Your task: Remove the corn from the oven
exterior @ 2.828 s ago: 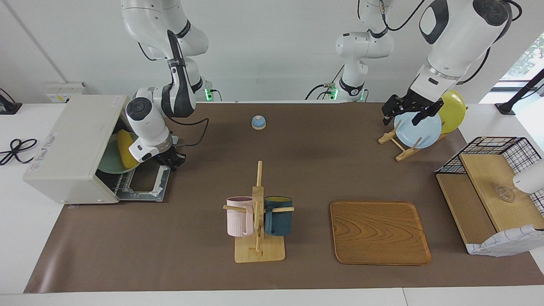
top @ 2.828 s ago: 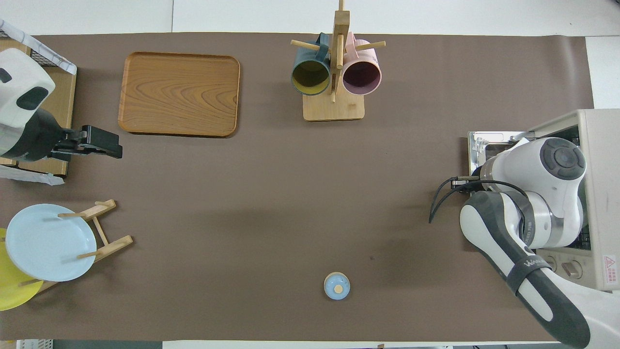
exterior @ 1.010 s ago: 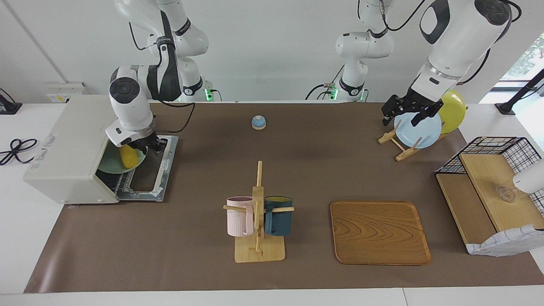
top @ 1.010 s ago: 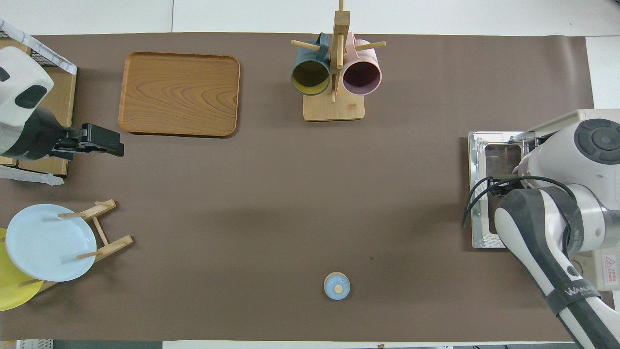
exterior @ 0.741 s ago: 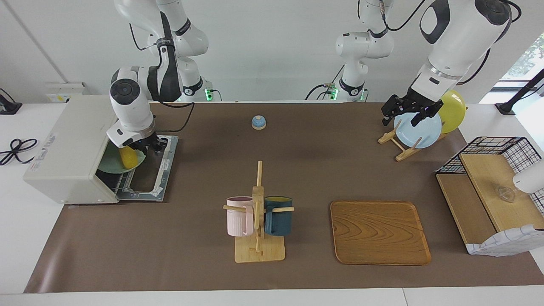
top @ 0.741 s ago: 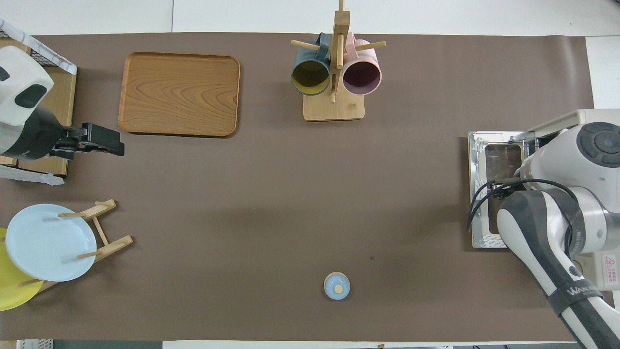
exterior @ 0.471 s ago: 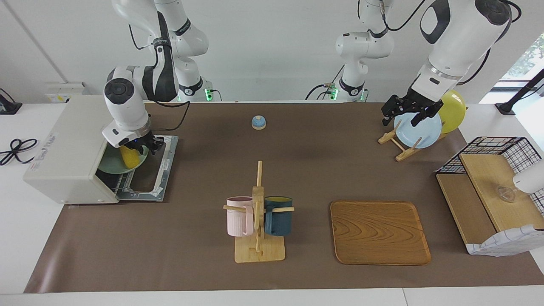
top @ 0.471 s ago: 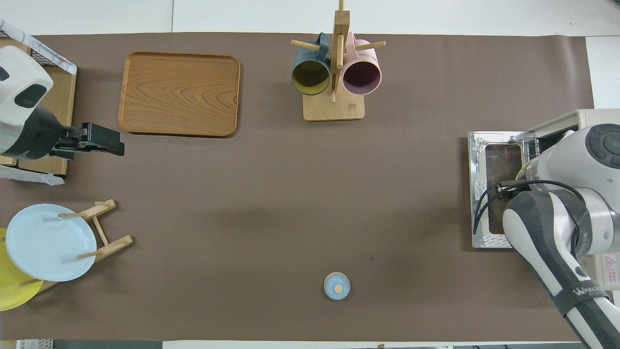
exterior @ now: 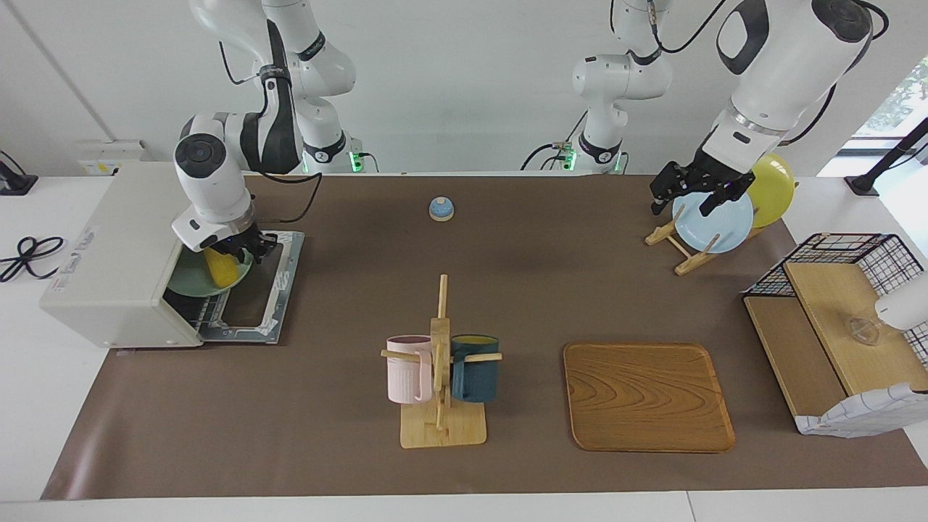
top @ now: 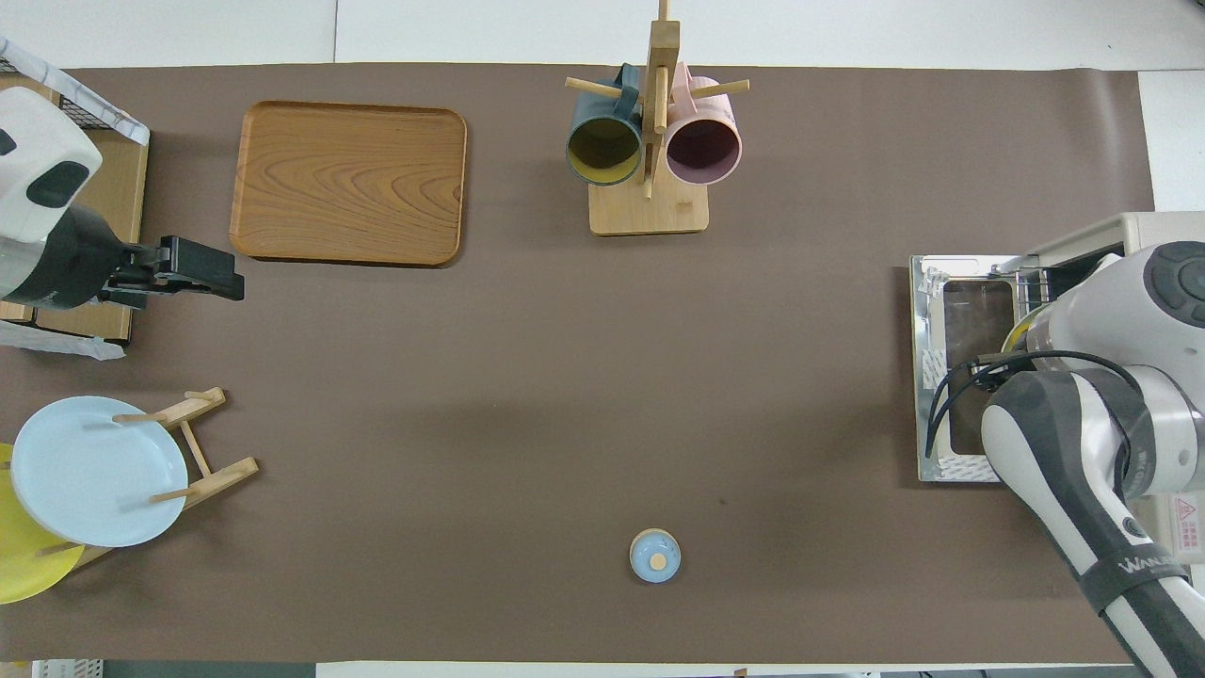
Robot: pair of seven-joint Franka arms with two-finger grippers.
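Right gripper (exterior: 243, 250) mostly masked by its own white wrist in the facing view; overhead shows none of it. Bright yellow corn cob (exterior: 222, 270): only the lower end shows under the gripper, contact with fingers not resolvable. Green plate (exterior: 190, 281) under it is half inside the boxy off-white toaster oven (exterior: 119, 250), which the overhead frame edge cuts off. Round yellow plate (top: 19, 571) at the desk corner is clipped by the overhead edge.

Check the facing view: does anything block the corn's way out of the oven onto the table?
Nothing visible does. The oven door lies flat open, and the right hand is at the corn on the green plate.
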